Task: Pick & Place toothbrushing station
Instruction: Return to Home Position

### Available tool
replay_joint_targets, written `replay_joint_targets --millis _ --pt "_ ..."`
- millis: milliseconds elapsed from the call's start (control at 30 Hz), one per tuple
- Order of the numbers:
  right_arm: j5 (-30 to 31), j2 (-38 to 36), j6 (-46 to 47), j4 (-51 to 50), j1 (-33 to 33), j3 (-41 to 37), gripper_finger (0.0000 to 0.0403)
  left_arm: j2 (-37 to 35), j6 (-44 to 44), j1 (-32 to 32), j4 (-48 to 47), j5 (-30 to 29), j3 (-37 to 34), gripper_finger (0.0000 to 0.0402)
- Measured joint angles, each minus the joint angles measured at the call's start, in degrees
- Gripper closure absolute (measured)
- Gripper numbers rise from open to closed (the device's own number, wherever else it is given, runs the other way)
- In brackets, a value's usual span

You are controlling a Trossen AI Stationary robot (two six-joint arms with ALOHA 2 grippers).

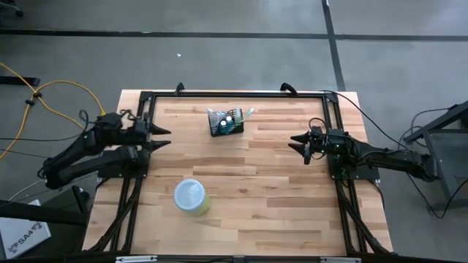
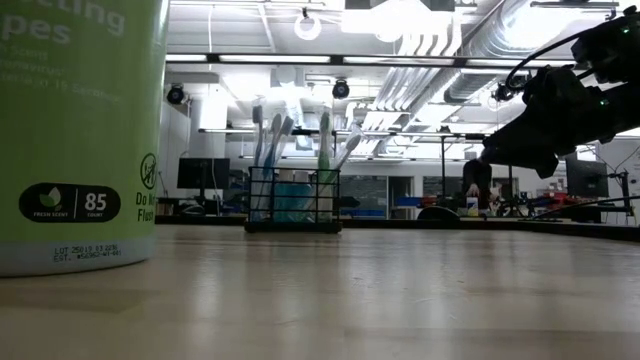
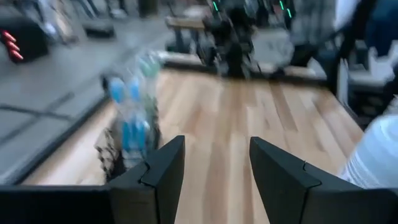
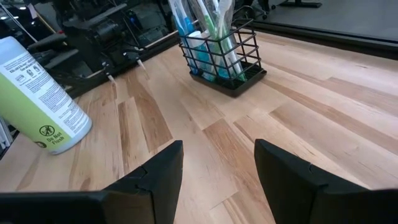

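Note:
The toothbrushing station (image 1: 226,123) is a small black wire holder with toothbrushes and a blue tube standing in it. Its base rests on the wooden table near the far edge, and it also shows in the low view (image 2: 293,200), the left wrist view (image 3: 127,134) and the right wrist view (image 4: 221,53). My left gripper (image 1: 162,137) hovers open at the table's left edge, well to the left of the holder. At the table's right side my right gripper (image 1: 297,142) is open too, with only bare table between its fingers (image 4: 217,168).
A round yellow-green wipes canister with a pale lid (image 1: 191,197) stands toward the table's near left, filling the low view's left side (image 2: 80,130). A black metal frame (image 1: 234,93) runs along the table's edges. Bare wood lies between the grippers.

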Motion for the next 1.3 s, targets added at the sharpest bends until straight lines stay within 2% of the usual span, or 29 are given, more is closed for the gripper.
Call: replay_joint_targets --millis 167,367,667,1033,1300 --pt "0.0 0.0 0.0 0.0 0.0 0.0 0.0213 -7.0 -3.4 0.0 3.4 -4.8 -3.2 0.0226" --pt "0.0 0.0 0.0 0.0 0.0 0.0 0.0213 -7.2 -7.3 0.0 10.2 -12.8 -10.0 0.0226" --pt "0.0 0.1 0.0 0.0 0.0 0.0 0.0213 -7.1 -8.2 0.0 23.1 -12.5 -20.8 0.0226" --pt "0.0 0.1 0.0 0.1 0.0 0.0 0.0213 -7.1 -8.4 0.0 34.6 -12.5 -29.1 0.0226" --pt "0.0 0.1 0.0 0.1 0.0 0.0 0.0213 -7.1 -6.9 0.0 33.3 -13.3 -29.5 0.0226"
